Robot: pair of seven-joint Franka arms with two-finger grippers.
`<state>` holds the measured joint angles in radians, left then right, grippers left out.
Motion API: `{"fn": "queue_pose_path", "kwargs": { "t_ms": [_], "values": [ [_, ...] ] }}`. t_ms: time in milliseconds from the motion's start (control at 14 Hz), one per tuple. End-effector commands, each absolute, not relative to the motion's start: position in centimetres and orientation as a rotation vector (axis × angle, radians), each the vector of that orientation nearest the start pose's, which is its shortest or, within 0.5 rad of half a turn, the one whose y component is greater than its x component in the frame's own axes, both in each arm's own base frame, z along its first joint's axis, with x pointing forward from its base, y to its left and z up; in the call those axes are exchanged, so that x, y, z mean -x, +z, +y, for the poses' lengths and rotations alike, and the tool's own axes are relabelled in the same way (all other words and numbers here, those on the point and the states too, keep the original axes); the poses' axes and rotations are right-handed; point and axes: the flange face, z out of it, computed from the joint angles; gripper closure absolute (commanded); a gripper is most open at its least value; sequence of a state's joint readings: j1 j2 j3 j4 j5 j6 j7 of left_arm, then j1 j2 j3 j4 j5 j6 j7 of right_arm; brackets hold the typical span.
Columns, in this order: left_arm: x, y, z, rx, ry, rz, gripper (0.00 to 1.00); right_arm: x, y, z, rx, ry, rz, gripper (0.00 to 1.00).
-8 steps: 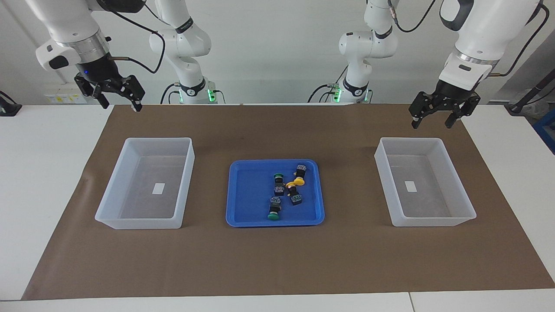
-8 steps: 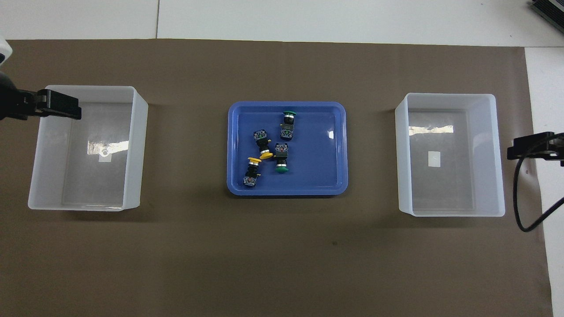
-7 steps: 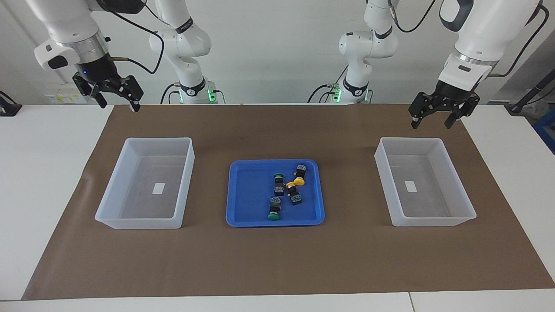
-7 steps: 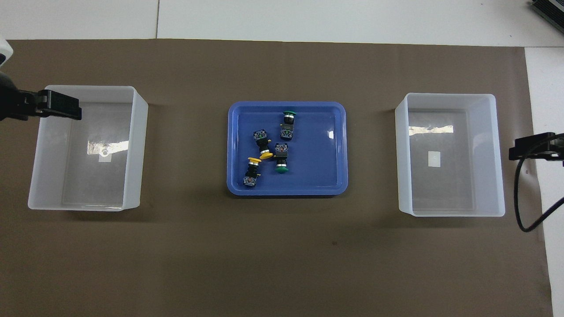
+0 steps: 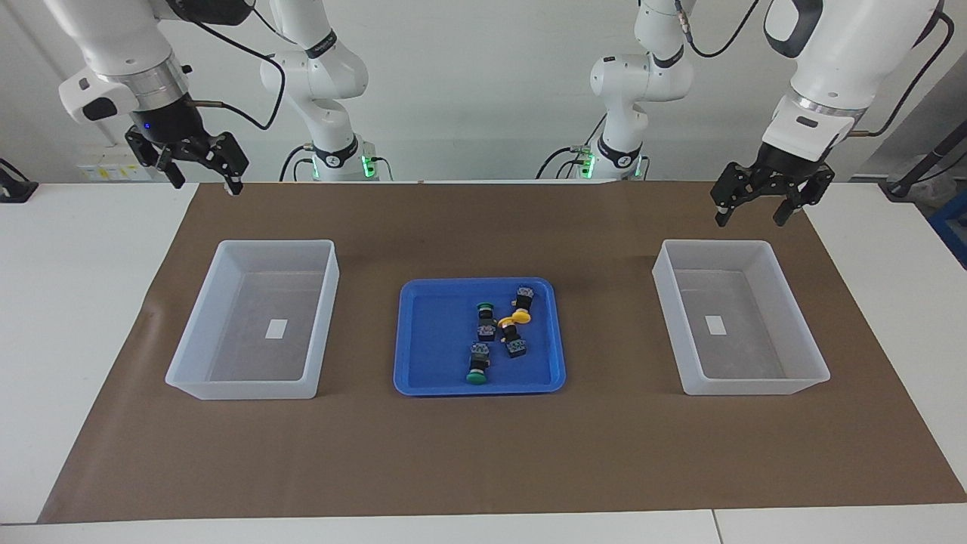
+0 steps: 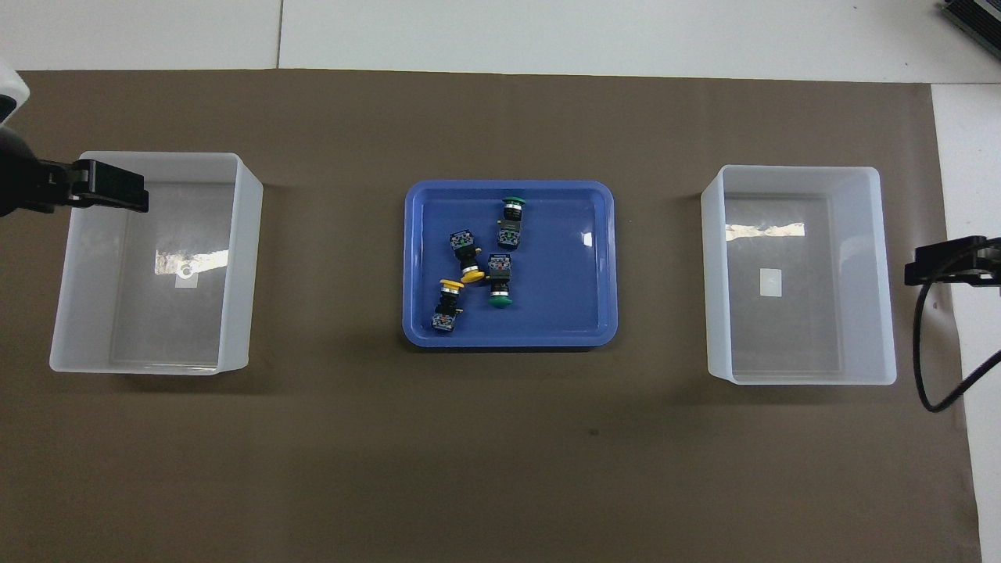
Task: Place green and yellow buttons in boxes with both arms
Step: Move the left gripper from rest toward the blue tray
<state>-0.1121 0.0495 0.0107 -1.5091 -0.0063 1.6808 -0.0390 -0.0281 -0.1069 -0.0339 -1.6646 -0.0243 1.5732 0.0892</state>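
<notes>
Blue tray [image 5: 423, 332] sits at table centre on the brown mat [image 5: 483, 453]. All four buttons lie inside it: green button [image 5: 477, 360] at 6 o'clock of the cluster, second green button [image 5: 485, 320] at 10, yellow button [image 5: 521, 301] at 1, second yellow button [image 5: 512, 338] at centre, caps touching. Nothing covers them. The left arm's box [image 5: 801, 378] and right arm's box [image 5: 189, 378] flank the tray, apart from it. Left gripper [image 5: 752, 209] and right gripper [image 5: 202, 180] hang raised, jaws wide, holding nothing.
</notes>
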Motion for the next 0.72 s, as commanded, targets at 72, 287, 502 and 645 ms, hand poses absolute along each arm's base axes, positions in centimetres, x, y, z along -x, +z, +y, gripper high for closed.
{"fn": "queue_pose_path", "kwargs": {
  "t_ms": [72,287,502,645],
  "values": [
    [-56.9,59.5,-8.7,3.163,-0.237,0.124,0.00,-51.4,63.8,-3.3,3.145,-0.029,0.246,0.00],
    [-57.1,55.0,-14.0,3.192,-0.254,-0.034,0.00,-51.6,63.3,-3.1,3.144,-0.039,0.246,0.00],
    [-57.4,51.2,-20.9,3.216,-0.265,-0.134,0.00,-51.7,63.0,-3.0,3.143,-0.054,0.240,0.00],
    [-57.2,49.4,-24.4,3.233,-0.288,-0.163,0.00,-51.7,62.7,-3.1,3.143,-0.044,0.236,0.00]
  ]
}}
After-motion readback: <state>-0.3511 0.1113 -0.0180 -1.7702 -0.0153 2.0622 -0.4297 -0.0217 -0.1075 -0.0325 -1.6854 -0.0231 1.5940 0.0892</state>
